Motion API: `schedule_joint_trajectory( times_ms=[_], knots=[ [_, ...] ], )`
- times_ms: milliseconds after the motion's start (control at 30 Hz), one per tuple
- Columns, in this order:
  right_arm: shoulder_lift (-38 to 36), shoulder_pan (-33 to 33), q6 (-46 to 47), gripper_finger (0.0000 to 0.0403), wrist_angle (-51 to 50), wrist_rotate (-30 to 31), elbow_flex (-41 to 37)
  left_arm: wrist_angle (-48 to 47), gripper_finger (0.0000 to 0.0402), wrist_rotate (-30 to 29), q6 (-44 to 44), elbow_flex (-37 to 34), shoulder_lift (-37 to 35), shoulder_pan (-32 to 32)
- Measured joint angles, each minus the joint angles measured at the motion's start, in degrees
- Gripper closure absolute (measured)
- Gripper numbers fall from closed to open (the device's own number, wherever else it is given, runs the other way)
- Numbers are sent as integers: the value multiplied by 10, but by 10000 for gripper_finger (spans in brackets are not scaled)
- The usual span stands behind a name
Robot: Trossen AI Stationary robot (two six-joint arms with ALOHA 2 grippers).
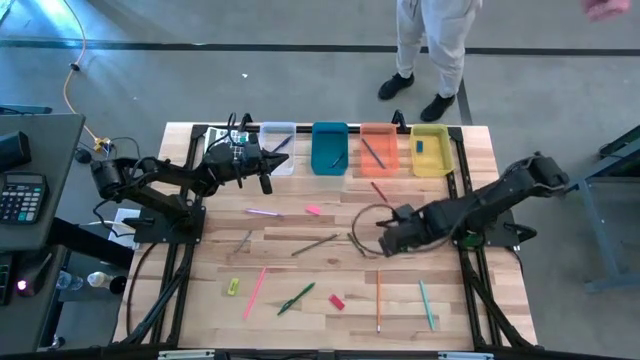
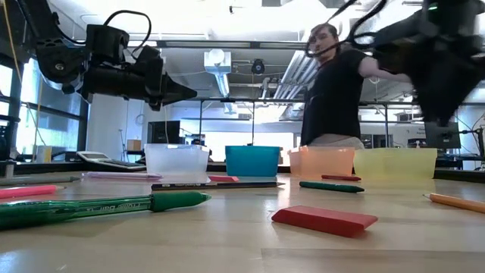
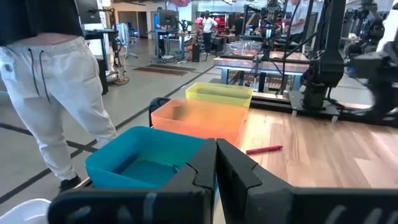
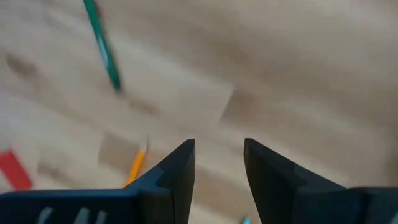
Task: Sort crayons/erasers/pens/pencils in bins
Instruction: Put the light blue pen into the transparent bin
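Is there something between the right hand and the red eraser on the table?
Nothing visible blocks it. The right hand hangs open over bare wood, and the red eraser lies apart from the green pen beside it.

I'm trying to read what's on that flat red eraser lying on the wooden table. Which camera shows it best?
The low view: the flat red rectangular eraser lies close and large in the foreground. The high view shows it as a tiny red block near the table's front. The right wrist view catches only a red sliver, probably it; the left wrist view misses it.
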Motion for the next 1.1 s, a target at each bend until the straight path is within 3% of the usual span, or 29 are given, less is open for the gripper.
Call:
schedule_joint_trajectory(
  times_ms=[167,400,667,1100],
  knots=[
    [0,91,131,272,51,-72,-27,-3,401,0,5,0,0,0],
    [17,189,270,272,53,-74,-27,-4,401,0,4,0,0,0],
    [83,223,308,272,73,-90,-28,-4,401,0,2,0,0,0],
    [169,226,310,277,120,-116,-26,-4,401,0,-1,0,0,0]
  ],
)
